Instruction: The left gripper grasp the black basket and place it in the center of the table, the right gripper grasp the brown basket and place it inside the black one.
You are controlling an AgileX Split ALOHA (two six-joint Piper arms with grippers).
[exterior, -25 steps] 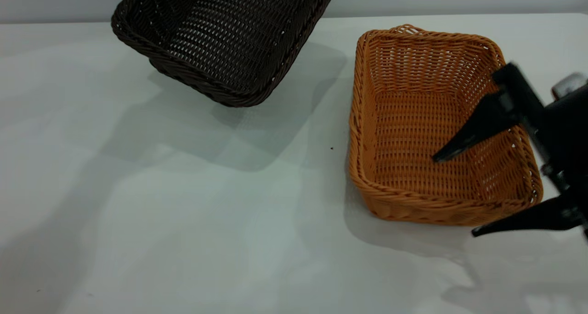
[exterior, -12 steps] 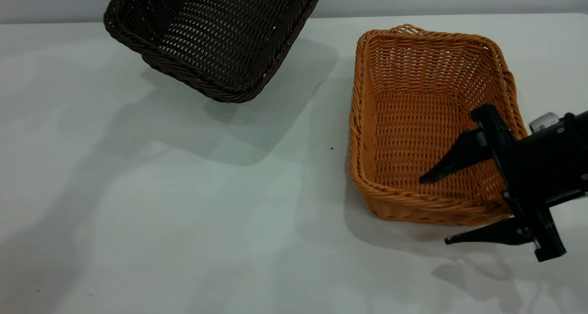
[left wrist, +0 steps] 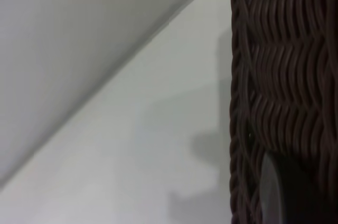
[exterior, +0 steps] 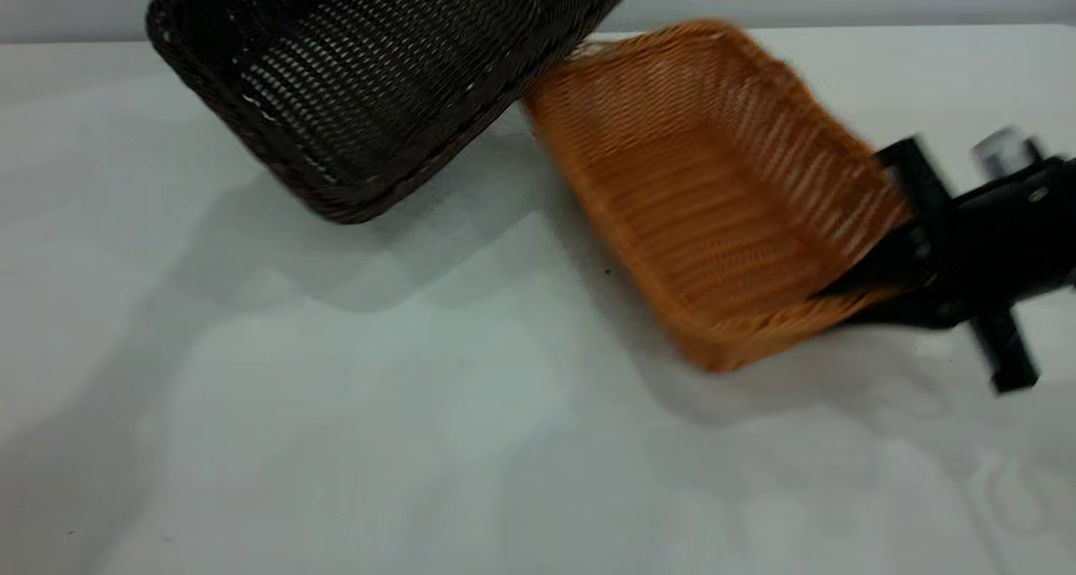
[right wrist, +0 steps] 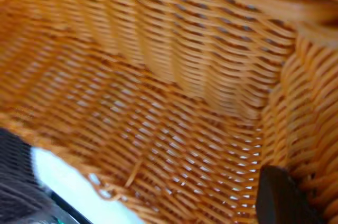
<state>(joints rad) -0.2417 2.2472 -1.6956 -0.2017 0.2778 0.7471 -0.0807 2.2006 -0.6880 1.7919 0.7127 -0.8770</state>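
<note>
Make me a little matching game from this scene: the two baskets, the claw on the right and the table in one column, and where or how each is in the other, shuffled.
Things:
1. black basket
2. brown basket
3. right claw
4. table

States:
A. pale and flat, with shadows of both baskets on it
B. tilted, one end lifted, gripped at the rim
C. held up at the far left, tilted
D. clamped on the rim of the orange-tan wicker

Pairs: 1-C, 2-B, 3-D, 4-A
</note>
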